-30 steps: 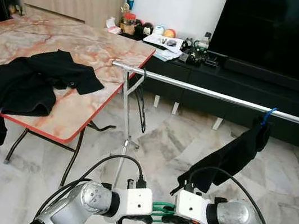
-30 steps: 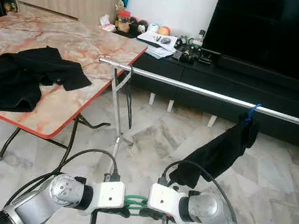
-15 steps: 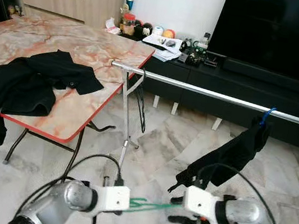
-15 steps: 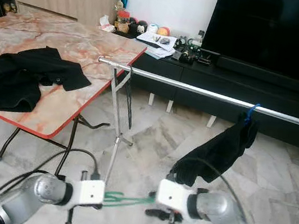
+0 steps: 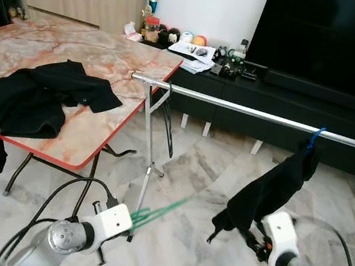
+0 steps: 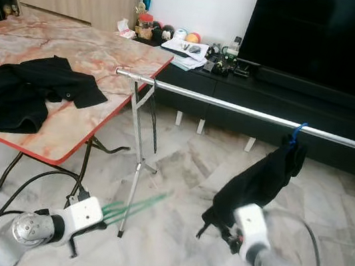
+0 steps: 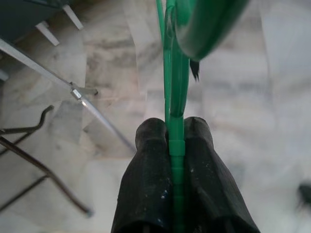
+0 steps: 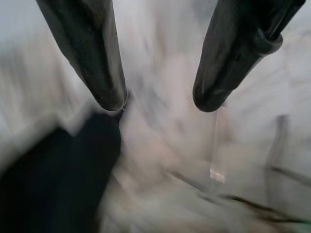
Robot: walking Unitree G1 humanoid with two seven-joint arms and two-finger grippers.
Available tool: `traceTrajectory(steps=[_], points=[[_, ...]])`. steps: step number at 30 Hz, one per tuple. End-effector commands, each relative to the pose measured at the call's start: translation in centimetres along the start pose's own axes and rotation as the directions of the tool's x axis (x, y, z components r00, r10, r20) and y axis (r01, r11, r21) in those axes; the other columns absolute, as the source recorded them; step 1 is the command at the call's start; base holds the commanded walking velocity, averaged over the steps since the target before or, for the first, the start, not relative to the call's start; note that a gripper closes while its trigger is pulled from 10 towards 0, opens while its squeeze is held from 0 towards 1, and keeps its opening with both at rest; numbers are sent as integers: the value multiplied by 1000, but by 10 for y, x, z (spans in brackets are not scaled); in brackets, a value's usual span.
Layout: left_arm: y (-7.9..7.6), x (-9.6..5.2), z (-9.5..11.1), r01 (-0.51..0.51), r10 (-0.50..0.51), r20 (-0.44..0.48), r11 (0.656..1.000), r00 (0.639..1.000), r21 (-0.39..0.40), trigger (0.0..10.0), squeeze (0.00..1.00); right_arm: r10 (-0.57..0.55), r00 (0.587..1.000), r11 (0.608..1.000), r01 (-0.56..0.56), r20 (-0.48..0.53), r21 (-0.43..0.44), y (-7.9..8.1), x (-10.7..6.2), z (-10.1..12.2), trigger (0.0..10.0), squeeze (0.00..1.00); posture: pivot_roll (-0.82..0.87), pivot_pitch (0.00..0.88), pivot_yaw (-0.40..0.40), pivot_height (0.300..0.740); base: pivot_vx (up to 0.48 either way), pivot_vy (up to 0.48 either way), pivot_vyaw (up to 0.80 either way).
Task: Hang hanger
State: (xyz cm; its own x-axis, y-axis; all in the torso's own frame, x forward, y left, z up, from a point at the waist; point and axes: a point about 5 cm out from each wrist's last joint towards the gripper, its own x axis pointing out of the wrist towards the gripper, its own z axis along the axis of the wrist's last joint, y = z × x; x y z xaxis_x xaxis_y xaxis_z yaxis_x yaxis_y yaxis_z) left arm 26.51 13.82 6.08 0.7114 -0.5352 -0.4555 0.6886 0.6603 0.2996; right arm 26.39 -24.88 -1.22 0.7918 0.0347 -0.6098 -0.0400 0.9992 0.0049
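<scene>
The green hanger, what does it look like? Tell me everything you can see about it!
The green hanger is thin and looks like plastic, with several slim bars side by side. It is blurred in the head views, so finer shape is unclear. The left end effector is shut on one bar, holding it low above the marble floor, pointing outward and down. It is not on the rail.
</scene>
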Motion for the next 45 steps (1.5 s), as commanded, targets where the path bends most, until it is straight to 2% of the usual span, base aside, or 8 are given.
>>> traceTrajectory(steps=[1,2,3,6,8,16,27,45], points=[[6,-4,1,-46,47,7,998,999,-41,10000,0,-78,993,994,84,-85,72,-4,-5,-24,10000,0,151,0,-26,740,0,0,0],[4,-6,2,-82,85,26,991,996,-102,10000,0,-122,978,982,144,-168,126,1,-10,-50,10000,0,152,0,-26,740,0,0,0],[4,-6,2,-82,85,26,991,996,-102,10000,0,-122,978,982,144,-168,126,1,-10,-50,10000,0,152,0,-26,740,0,0,0],[-10,-9,1,-108,117,44,981,992,-160,10000,0,-172,920,933,267,-351,241,20,-28,-108,10000,0,169,0,-21,740,0,0,0],[-16,-14,3,-125,141,63,972,988,-200,10000,0,-189,900,905,314,-392,286,28,-33,-121,10000,0,175,0,-19,740,0,0,0],[-22,-12,7,-141,161,77,965,984,-219,10000,0,-125,915,923,249,-382,294,49,-25,-116,10000,0,167,0,-7,740,0,0,0],[-34,-5,14,-63,75,83,988,994,-143,10000,0,-140,913,931,253,-384,263,54,-26,-119,10000,0,172,0,-6,740,94,0,0],[-35,-1,15,-45,54,79,992,995,-120,10000,0,-128,911,934,243,-392,261,58,-25,-119,10000,0,167,0,3,740,351,0,-302]])
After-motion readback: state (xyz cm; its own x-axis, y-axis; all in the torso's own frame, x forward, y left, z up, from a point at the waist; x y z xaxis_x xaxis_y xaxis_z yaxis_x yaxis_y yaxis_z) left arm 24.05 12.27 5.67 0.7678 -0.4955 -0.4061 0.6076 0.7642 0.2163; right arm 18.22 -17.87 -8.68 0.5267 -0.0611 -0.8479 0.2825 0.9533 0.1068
